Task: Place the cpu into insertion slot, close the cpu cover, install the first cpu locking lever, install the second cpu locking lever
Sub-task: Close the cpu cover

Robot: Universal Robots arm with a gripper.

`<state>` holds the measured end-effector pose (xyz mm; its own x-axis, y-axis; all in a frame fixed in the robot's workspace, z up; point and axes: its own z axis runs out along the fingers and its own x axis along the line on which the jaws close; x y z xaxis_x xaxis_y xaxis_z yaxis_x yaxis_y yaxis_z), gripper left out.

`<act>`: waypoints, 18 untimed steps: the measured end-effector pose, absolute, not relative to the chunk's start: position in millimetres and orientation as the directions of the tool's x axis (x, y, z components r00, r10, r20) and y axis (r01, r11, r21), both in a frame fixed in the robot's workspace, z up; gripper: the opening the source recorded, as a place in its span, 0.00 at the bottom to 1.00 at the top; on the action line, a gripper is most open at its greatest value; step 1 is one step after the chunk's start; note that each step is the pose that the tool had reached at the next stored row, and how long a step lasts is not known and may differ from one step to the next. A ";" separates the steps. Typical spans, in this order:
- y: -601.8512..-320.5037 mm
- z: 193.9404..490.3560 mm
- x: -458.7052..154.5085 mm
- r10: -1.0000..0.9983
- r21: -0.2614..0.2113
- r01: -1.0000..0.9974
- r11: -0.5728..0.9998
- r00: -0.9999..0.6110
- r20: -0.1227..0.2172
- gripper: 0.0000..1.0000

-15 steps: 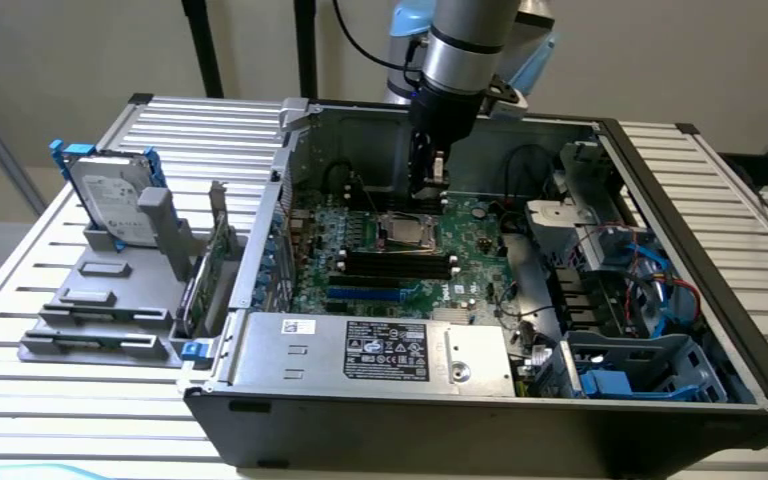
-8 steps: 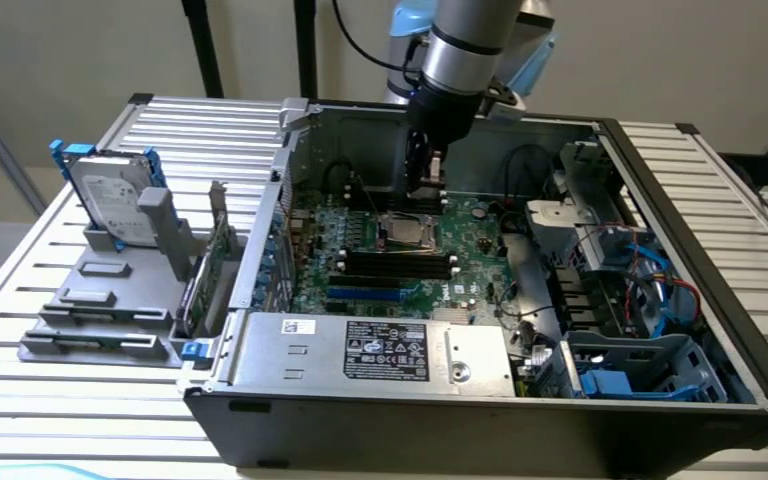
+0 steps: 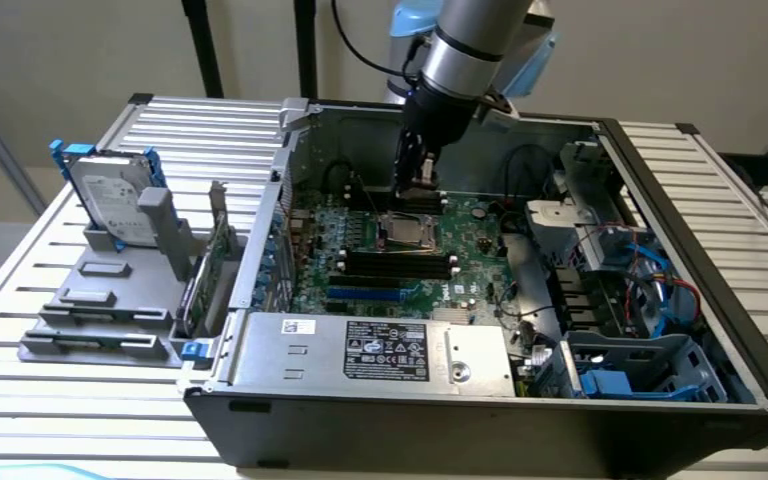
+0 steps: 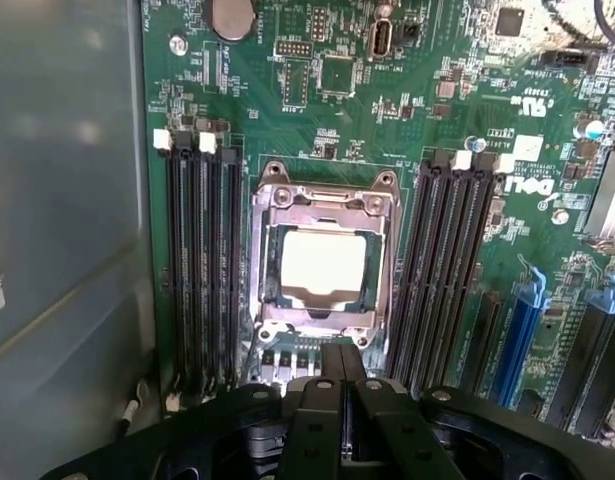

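Silvery-beige, the cpu (image 4: 322,262) is seated in the insertion slot (image 4: 324,190), with the cpu cover (image 4: 379,280) laid flat around it; the gripper (image 4: 341,365) is held just beside the slot, jaws pressed together.

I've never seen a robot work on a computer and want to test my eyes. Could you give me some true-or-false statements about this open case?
1. The small pale square cpu lies framed by the square silvery metal cpu cover. True.
2. The black gripper stands wide open. False: it is shut.
3. The gripper is gripping the cpu. False: the cpu lies within the cover, apart from the gripper.
4. Long black memory slots run along both sides of the cpu cover. True.
5. The grey hard drive stands inside the black computer case. False: it stands outside the case, at the exterior view's left.
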<state>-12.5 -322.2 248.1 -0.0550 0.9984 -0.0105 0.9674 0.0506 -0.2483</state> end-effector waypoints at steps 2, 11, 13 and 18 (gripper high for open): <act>-322.4 244.6 -13.7 0.999 -0.248 0.967 0.049 -0.053 -0.010 0.11; -322.7 228.2 -16.8 1.000 -0.248 0.969 0.007 -0.010 -0.010 0.11; -322.7 225.4 -17.4 1.000 -0.248 0.969 -0.007 0.004 -0.010 0.11; -322.8 220.8 -19.9 1.000 -0.248 0.968 -0.030 0.029 -0.010 0.11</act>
<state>-19.9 -322.8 220.8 0.0287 0.9995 -0.0103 0.9682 -0.0304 -0.2482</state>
